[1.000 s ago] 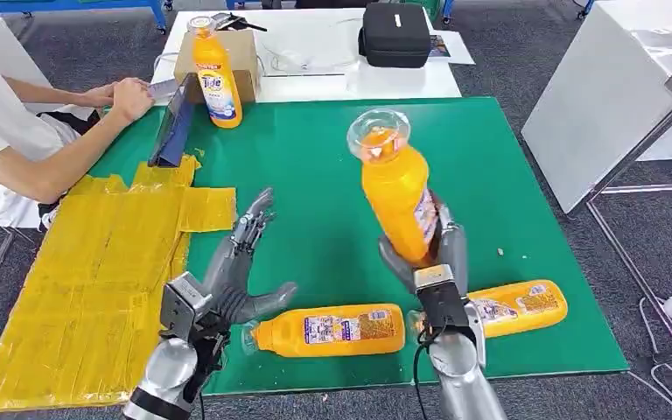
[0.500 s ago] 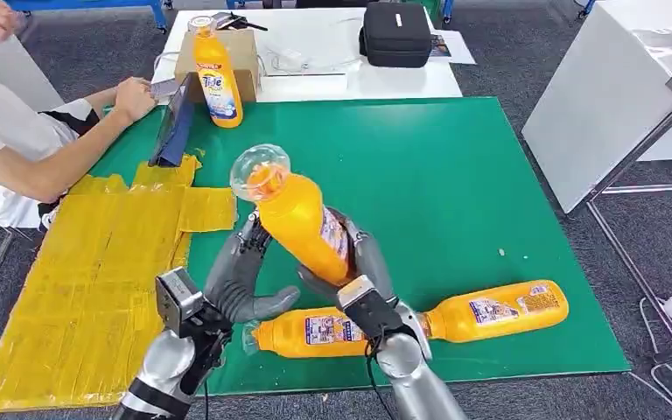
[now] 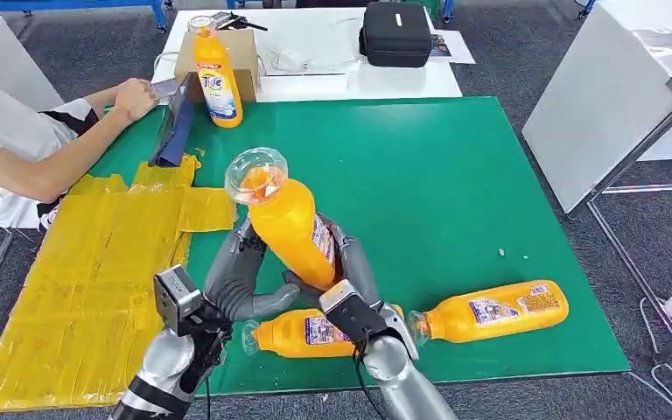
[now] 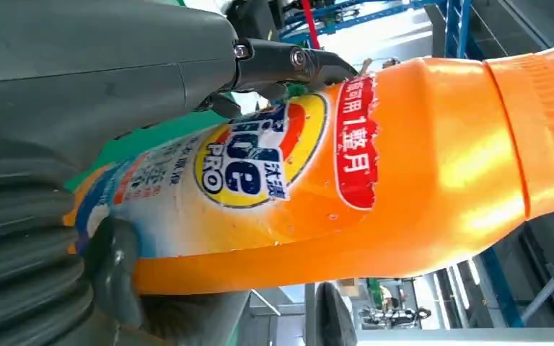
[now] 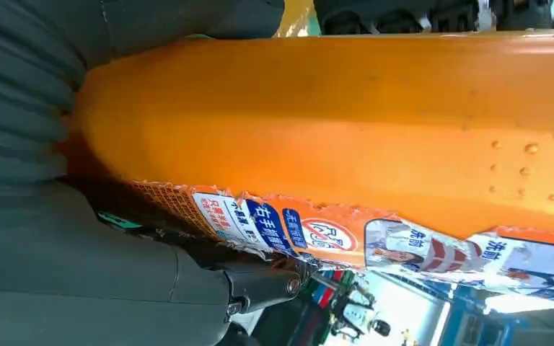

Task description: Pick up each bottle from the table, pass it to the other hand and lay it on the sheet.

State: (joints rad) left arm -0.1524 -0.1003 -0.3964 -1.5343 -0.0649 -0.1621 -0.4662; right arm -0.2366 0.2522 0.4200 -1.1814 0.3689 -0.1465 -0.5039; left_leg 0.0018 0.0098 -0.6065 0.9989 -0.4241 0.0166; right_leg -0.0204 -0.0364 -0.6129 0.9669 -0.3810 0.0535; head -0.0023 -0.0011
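Note:
My right hand (image 3: pixel 352 282) grips an orange detergent bottle (image 3: pixel 289 229) by its lower body and holds it tilted above the green mat (image 3: pixel 455 157), clear cap up. The bottle leans into my left hand (image 3: pixel 236 276), whose fingers stand spread behind it with the thumb under it. In the left wrist view the bottle (image 4: pixel 404 166) lies across the palm with the fingers not wrapped around it. In the right wrist view the bottle (image 5: pixel 332 122) sits tight in the hand. Two more orange bottles (image 3: pixel 302 332) (image 3: pixel 490 311) lie on the mat's near edge. The yellow sheet (image 3: pixel 96 262) lies at the left.
A fourth bottle (image 3: pixel 216 74) stands upright at the mat's far left beside a cardboard box (image 3: pixel 247 54). A person (image 3: pixel 17 149) sits at the left with a hand by a dark tablet (image 3: pixel 173 131). A black case (image 3: pixel 395 33) sits on the white table behind.
My right hand has carried the bottle leftward and down from mid-mat into my left hand's open palm, tilting it. My left hand has barely moved.

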